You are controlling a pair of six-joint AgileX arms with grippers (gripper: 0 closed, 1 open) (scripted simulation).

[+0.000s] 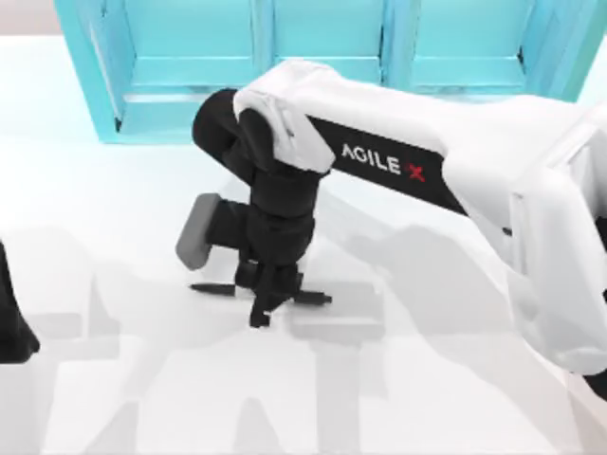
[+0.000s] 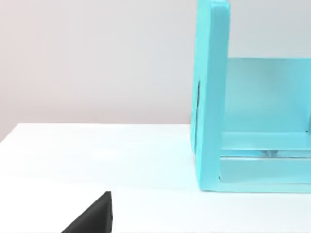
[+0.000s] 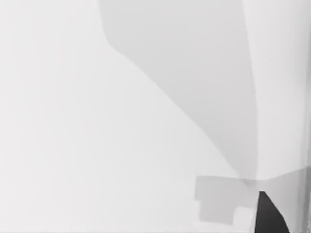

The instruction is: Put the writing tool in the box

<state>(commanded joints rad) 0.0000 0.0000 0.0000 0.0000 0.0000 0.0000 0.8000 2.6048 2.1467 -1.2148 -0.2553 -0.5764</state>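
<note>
Well in front of the turquoise shelf unit (image 1: 322, 57), the writing tool (image 1: 216, 289) lies flat on the counter (image 1: 114, 218), long axis left-to-right, directly under my right tool (image 1: 268, 303), whose fingers straddle its middle, though I cannot tell whether they pinch it.

One marker pen (image 1: 213, 288), one turquoise shelf unit (image 1: 322, 57) with three compartments, and two arms.

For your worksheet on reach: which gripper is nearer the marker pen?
Right. The right gripper sits directly over the marker pen at mid-table; the left gripper is parked at the table's left edge.
</note>
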